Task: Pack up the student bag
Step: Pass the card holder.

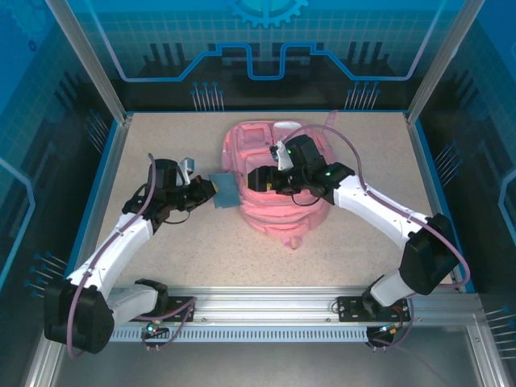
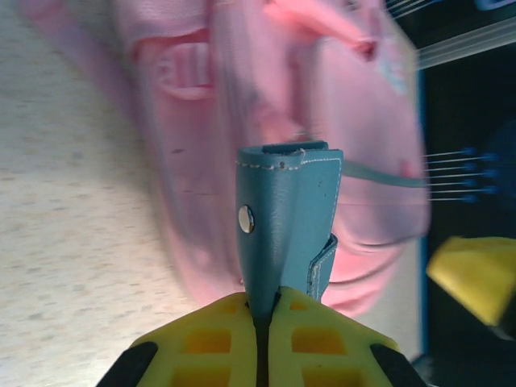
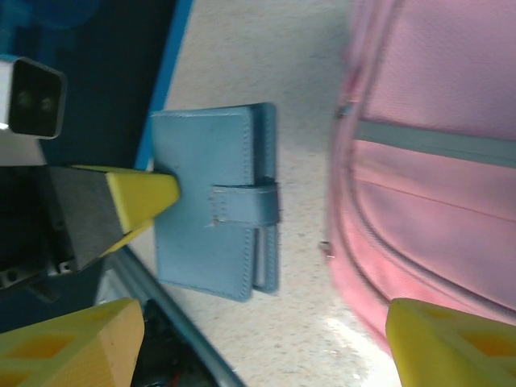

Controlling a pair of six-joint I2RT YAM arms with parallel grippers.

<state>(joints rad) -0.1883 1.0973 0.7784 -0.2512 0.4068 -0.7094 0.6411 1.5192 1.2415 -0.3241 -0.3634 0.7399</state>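
From above, we see the student bag point(image 1: 278, 216) lying on the table point(image 1: 177, 266) at mid-width, nearer the far edge. The left fingers point(image 1: 211, 192) pinch a blue booklet point(image 1: 225, 191) just beside the bag's left flank. The right fingers point(image 1: 256, 179) hover over the bag's middle, and from here we cannot tell how they stand. We judge the packing barely begun: the booklet is outside the bag.

Through the left wrist camera, the left fingers point(image 2: 260, 339) are clamped on one edge of the booklet point(image 2: 286, 230), its snap stud showing, and the blurred bag point(image 2: 339, 105) lies just beyond it.

Through the right wrist camera, the right fingers stand wide apart with nothing between them. The bag point(image 3: 439, 161) sits by the right-hand one, and the booklet point(image 3: 214, 201) lies off its side with a yellow left finger on it. What remains, we think, is finding the bag's opening and feeding the booklet in
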